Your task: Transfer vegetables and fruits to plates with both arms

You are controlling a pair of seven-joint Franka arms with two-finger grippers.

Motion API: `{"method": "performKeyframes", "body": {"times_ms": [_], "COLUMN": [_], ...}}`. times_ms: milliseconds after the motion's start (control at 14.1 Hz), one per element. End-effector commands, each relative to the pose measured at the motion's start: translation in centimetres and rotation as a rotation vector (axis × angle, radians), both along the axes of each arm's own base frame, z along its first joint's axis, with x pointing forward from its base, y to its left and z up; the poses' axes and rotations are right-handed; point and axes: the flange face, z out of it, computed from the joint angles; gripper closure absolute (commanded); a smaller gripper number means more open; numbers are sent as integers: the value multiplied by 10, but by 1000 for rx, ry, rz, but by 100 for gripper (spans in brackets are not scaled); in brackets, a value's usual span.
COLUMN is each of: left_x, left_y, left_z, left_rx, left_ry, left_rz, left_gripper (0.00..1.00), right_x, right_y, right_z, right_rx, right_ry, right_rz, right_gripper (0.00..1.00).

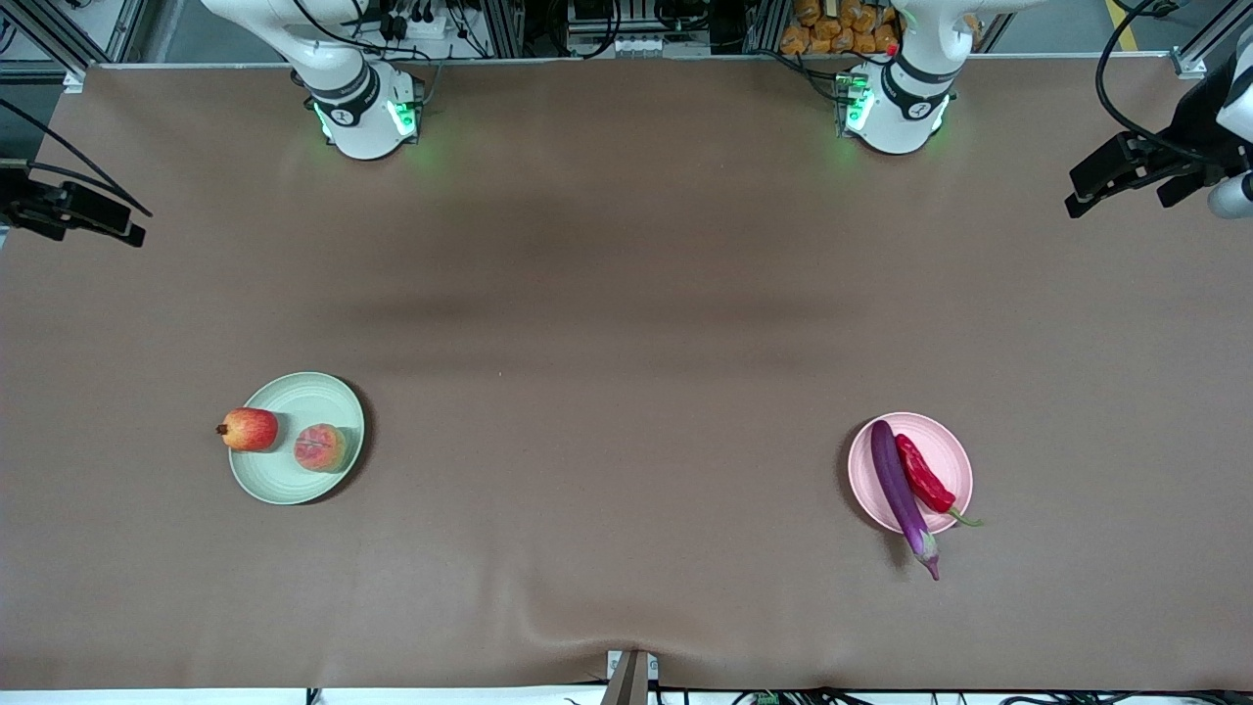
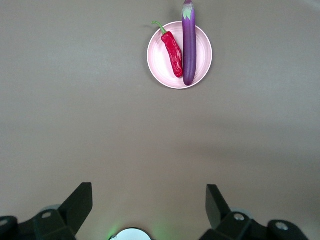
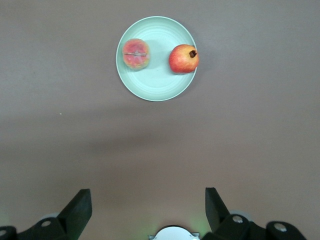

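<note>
A pale green plate (image 1: 294, 482) toward the right arm's end holds a fuzzy peach (image 1: 320, 447) and a red-yellow pomegranate-like fruit (image 1: 250, 429), which rests on the plate's outer rim. A pale pink plate (image 1: 948, 448) toward the left arm's end carries the purple eggplant (image 1: 899, 490) and the red chili (image 1: 922, 475). The eggplant's stem end overhangs the rim nearest the camera. My left gripper (image 2: 149, 200) hangs open and empty high above bare table, as does my right gripper (image 3: 148, 202). From the wrist views I see the pink plate (image 2: 159, 60) and the green plate (image 3: 157, 85) well away from the fingers.
The brown table cover has a raised wrinkle at its near edge by a small bracket (image 1: 631, 676). Both white arm bases (image 1: 367, 117) (image 1: 896, 113) glow green at the table's back edge. The left gripper (image 1: 1116, 181) and right gripper (image 1: 93, 215) show at the table's ends.
</note>
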Motion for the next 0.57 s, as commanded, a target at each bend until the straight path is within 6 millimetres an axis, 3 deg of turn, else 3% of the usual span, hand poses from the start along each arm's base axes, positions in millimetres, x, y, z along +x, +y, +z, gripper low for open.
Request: {"method": "performKeyframes", "body": {"times_ms": [0, 498], "left_x": [-2, 1], "left_y": [-2, 7], "left_z": [0, -1], "left_rx": [18, 17], "left_ry": [-9, -3], "left_rz": [9, 18], "left_gripper": [0, 0], "right_x": [-3, -2], "right_y": [3, -5], "right_z": [0, -2], "right_rx": [21, 22], "right_ry": [-6, -9], "right_rz": [-16, -20], "right_gripper": [0, 0]}}
